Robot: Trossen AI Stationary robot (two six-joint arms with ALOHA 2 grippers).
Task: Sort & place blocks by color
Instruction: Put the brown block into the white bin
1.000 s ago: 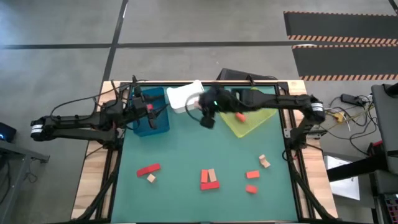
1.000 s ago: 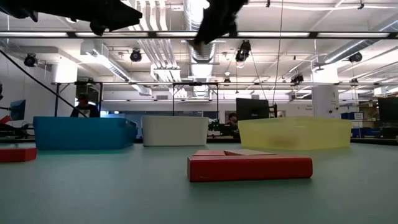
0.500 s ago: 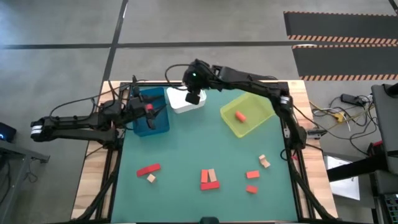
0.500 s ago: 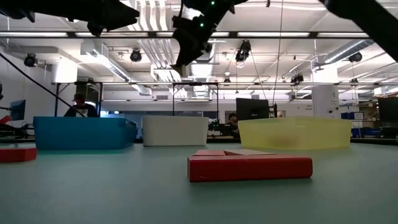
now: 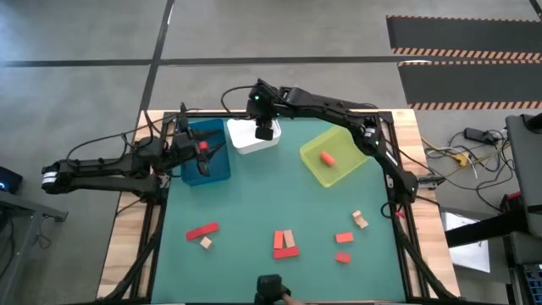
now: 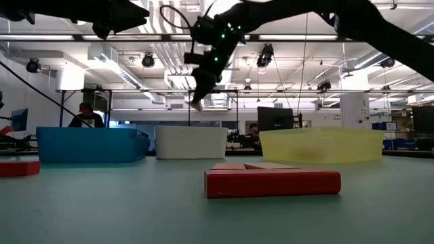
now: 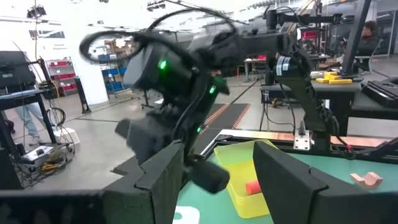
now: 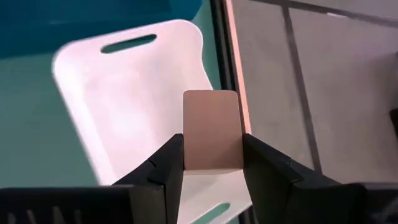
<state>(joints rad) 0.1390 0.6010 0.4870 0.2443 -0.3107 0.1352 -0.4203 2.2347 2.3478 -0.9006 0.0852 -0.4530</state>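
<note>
My right gripper [image 5: 265,130] hangs over the white bin [image 5: 247,140] at the table's far edge, shut on a pale tan block [image 8: 211,124]; the low view shows it [image 6: 198,100] well above the bin's rim [image 6: 190,129]. My left gripper [image 7: 217,177] is open and waits over the blue bin [image 5: 203,152]. An orange block [image 5: 327,158] lies in the yellow-green bin [image 5: 347,161]. Loose on the mat are a red bar [image 5: 201,230], a tan cube [image 5: 206,243], a red and tan cluster [image 5: 285,244], two orange blocks [image 5: 344,238] and a tan block [image 5: 361,220]. My right gripper pinches the pale tan block by two opposite side faces [image 8: 186,146], one finger [image 8: 168,165] on each. The fingers come from above, pointing down. The block is lifted clear, and its free end sticks out past the fingertips over the white bin's floor [image 8: 124,106].
The three bins stand in a row along the far edge. The red cluster [image 6: 271,181] sits mid-table near the low camera. A dark object [image 5: 271,288] shows at the near edge. Open mat [image 5: 271,191] lies between the bins and the loose blocks.
My right gripper has swung from beside the yellow-green bin toward the table's far-left, to a spot above the white bin, carrying the tan block. It has also come down toward the bin. A dark object has appeared at the near edge.
</note>
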